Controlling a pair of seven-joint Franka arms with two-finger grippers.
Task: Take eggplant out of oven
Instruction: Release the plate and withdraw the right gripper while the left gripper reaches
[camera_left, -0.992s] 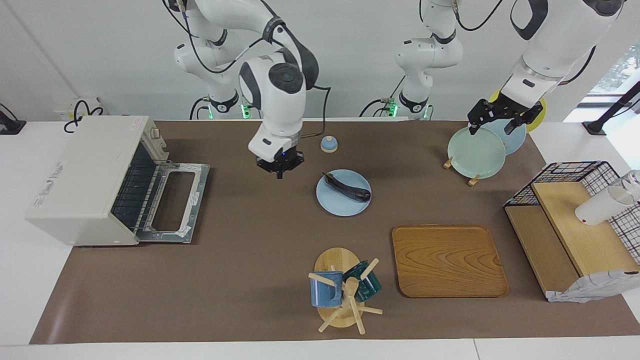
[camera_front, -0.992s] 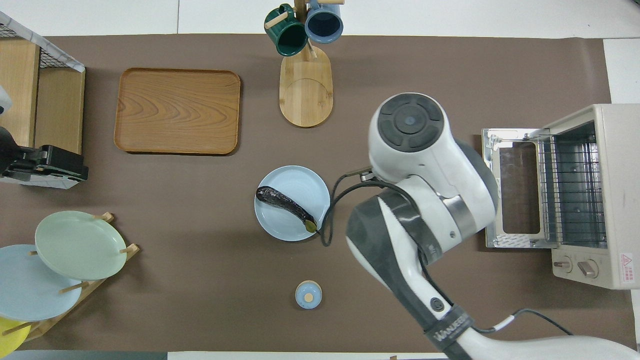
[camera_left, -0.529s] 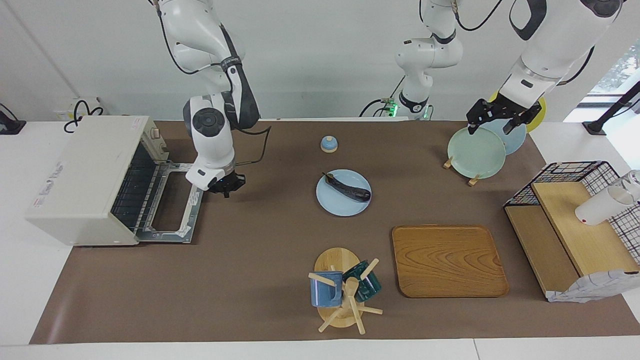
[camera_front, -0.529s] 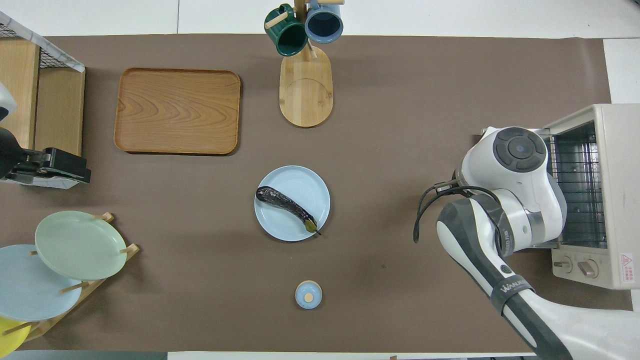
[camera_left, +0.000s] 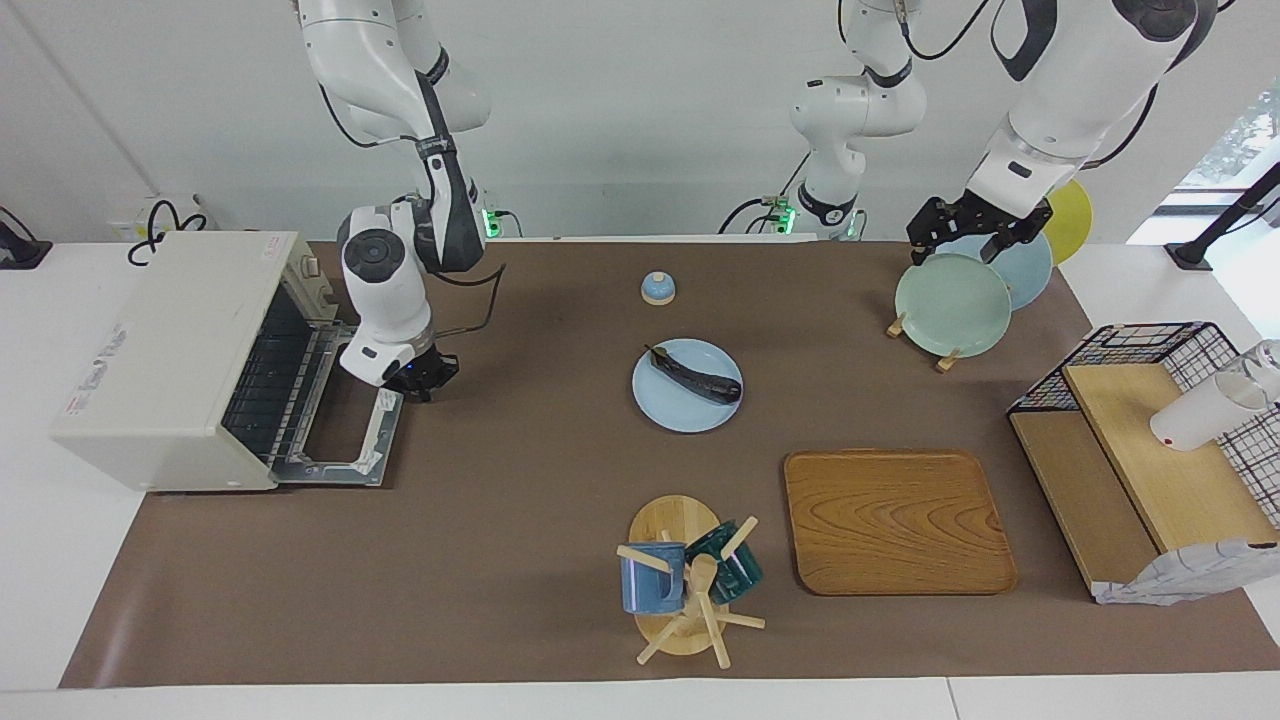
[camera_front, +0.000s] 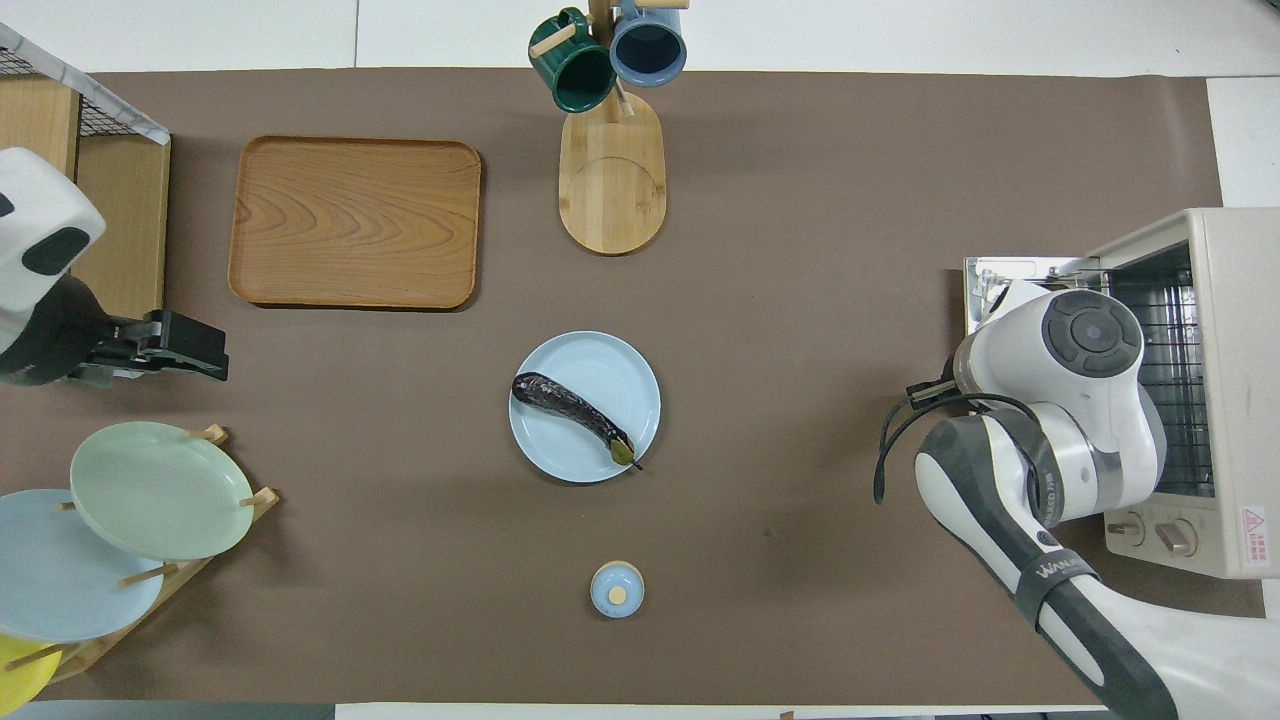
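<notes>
The dark purple-black eggplant (camera_left: 697, 377) lies on a light blue plate (camera_left: 670, 412) in the middle of the table; it also shows in the overhead view (camera_front: 572, 405). The off-white oven (camera_left: 170, 360) stands at the right arm's end, its door (camera_left: 345, 405) folded down flat and its wire rack bare. My right gripper (camera_left: 425, 378) hangs low just beside the door's outer edge, near the middle of that edge; its wrist hides it in the overhead view. My left gripper (camera_left: 965, 232) is up between the plate rack and the wire shelf.
A rack holds a green plate (camera_left: 952, 303) and others at the left arm's end. A small blue knob-topped lid (camera_left: 657, 288), a wooden tray (camera_left: 897, 520), a mug tree (camera_left: 685, 580) and a wire shelf (camera_left: 1150, 440) with a white cup (camera_left: 1195, 415) also stand about.
My right gripper has swung from beside the plate with the eggplant over to the open oven door and lowered. My left gripper has drifted a little toward the middle.
</notes>
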